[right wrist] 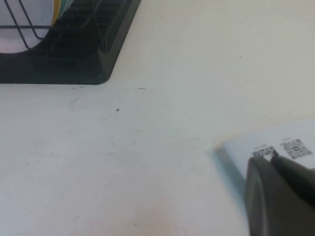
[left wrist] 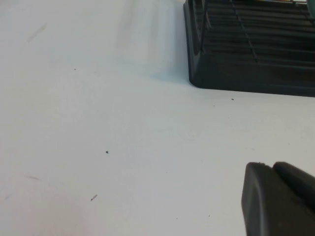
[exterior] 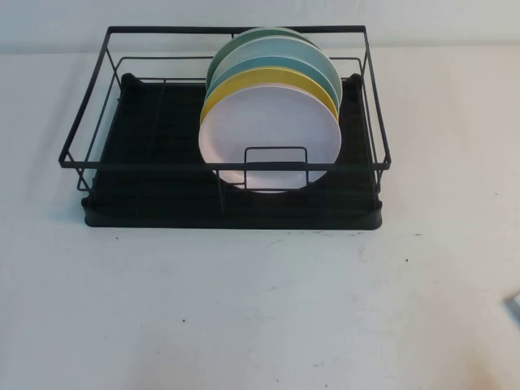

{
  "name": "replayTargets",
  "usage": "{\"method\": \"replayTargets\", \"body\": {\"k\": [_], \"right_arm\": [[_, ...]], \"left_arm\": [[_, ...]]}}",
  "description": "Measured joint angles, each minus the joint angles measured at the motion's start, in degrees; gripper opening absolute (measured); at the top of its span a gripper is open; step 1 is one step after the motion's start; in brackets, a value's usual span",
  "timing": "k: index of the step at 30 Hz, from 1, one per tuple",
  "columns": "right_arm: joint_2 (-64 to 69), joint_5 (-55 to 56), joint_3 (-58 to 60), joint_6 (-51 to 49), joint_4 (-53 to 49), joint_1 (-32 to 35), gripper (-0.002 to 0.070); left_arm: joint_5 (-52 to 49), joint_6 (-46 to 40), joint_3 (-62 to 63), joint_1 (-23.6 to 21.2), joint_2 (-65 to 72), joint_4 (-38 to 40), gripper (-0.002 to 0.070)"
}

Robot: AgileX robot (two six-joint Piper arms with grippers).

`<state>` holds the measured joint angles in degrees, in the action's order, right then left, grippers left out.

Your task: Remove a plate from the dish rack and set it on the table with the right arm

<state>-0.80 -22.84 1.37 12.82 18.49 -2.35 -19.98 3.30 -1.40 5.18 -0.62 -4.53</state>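
Note:
The pale pink plate [exterior: 268, 134] stands upright at the front of a row of plates in the black wire dish rack [exterior: 97, 106], behind a small wire loop. A yellow plate [exterior: 268, 81], a light blue plate [exterior: 280, 61] and a green plate stand behind it. The right wrist view shows the rack's corner [right wrist: 74, 69] and a part of the pink plate [right wrist: 34, 12]. My right gripper [right wrist: 270, 156] is shut and empty, low over the white table [exterior: 260, 309], well away from the rack. My left gripper [left wrist: 268, 167] is shut and empty, well away from the rack's other corner [left wrist: 246, 73]. Neither arm shows in the high view.
A white flat object with printed codes [right wrist: 290, 142] lies on the table just beyond my right gripper; its edge shows at the right border of the high view [exterior: 514, 307]. Bare white table lies in front of the rack.

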Motion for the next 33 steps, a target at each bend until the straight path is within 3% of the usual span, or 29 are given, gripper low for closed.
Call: {"method": "replayTargets", "body": {"k": [4,14,21,26,33], "right_arm": [[0.0,1.12,0.13,0.0,3.07,0.0,-0.0018],[0.0,10.4,0.28,0.0,26.05,0.0,-0.0018],[0.0,12.96,0.28,0.0,33.68,0.0,-0.0018],[0.33,13.84,0.28,0.0,44.45,0.0,-0.0018],[15.14,8.27,-4.56,5.86,47.46,0.0,-0.0018]], "left_arm": [[0.0,0.0,0.0,0.0,0.0,0.0,-0.0004],[0.0,0.0,0.0,0.0,0.0,0.0,-0.0004],[0.0,0.0,0.0,0.0,0.0,0.0,-0.0004],[0.0,0.0,0.0,0.0,0.0,0.0,-0.0004],[0.0,0.0,0.0,0.0,0.0,0.0,-0.0004]]}}
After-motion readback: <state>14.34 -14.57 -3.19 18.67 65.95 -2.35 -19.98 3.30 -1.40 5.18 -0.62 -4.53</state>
